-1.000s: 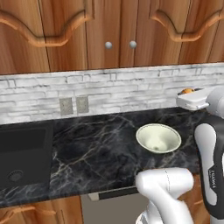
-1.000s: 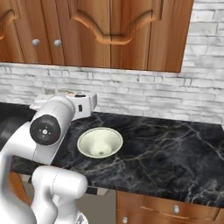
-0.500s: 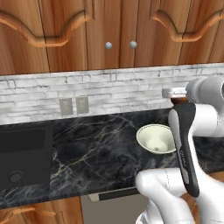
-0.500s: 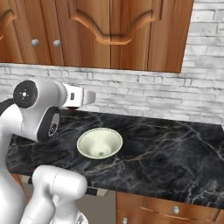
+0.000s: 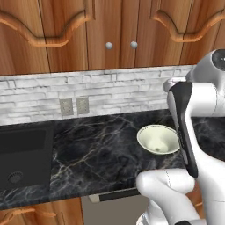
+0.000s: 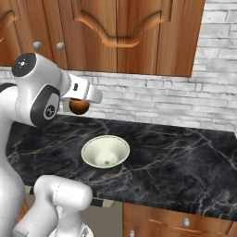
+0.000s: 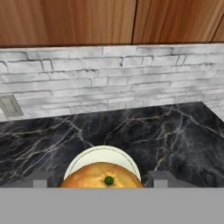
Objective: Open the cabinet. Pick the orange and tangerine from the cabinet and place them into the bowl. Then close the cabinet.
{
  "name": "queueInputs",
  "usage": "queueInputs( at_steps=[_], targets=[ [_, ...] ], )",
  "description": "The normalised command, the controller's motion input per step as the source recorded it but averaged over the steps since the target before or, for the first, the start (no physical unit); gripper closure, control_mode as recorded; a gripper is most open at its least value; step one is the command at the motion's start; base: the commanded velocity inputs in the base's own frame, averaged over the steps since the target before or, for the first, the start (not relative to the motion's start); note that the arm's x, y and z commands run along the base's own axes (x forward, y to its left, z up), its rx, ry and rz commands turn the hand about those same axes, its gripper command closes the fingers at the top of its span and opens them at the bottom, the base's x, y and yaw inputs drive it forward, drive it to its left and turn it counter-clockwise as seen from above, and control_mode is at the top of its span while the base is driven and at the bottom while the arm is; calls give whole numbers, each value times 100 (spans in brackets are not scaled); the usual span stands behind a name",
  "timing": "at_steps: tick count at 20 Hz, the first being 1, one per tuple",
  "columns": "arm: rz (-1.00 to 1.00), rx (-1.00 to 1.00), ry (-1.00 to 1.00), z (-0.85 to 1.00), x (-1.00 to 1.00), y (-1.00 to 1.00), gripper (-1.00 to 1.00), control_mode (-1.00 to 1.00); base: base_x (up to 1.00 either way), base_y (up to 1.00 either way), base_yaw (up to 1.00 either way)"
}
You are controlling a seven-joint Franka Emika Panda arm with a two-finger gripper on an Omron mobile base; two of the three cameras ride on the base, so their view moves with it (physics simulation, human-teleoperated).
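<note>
Black marble table (image 6: 185,157) is carrying the cream bowl (image 6: 105,151) while the jaws (image 7: 99,181), gripping an orange (image 7: 103,176) above its near rim, are risking a drop outside if released early.

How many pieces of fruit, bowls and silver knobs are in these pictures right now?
Orange fruit, between the jaws: 1
Cream bowl on the counter: 1
Round silver knobs: 4
Total: 6
</note>
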Motion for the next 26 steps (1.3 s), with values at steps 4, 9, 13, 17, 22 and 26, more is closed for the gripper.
queueInputs(
  at_steps=[4,9,13,17,22,26],
  targets=[
    [0,0,0,-45,0,-1,100,-100,0,0,0],
    [0,0,0,-58,0,-13,100,-100,0,0,0],
    [0,0,0,-54,0,-14,100,-100,0,0,0],
    [0,2,2,-45,10,-4,100,-100,0,0,0],
    [0,1,8,-48,18,0,100,-100,0,0,0],
    [0,0,10,-47,42,0,100,-100,0,0,0]
  ],
)
